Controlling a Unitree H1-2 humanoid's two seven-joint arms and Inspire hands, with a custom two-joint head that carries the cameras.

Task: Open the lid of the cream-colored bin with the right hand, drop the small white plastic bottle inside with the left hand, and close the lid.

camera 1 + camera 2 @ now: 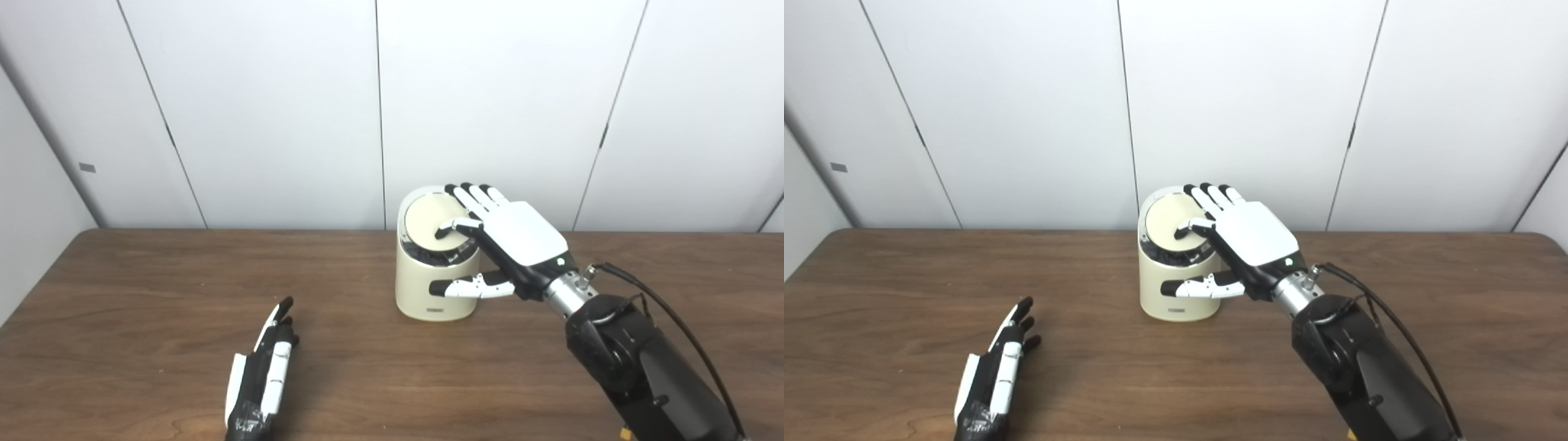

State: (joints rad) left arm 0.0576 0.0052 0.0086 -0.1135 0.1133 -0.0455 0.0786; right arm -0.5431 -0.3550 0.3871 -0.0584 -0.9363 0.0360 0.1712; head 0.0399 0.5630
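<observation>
The cream-colored bin (436,269) stood upright toward the worktop's (153,288) 12 o'clock edge. The right robot hand (499,239) lay over its tilted lid (436,222), fingers spread across the top, thumb against the bin's front wall. At 7 o'clock the left robot hand (260,373) rested empty, fingers straight. The bottle was out of sight.

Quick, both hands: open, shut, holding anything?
Left hand: open, empty, resting on the table.
Right hand: open, fingers spread over the bin lid, gripping nothing.
</observation>
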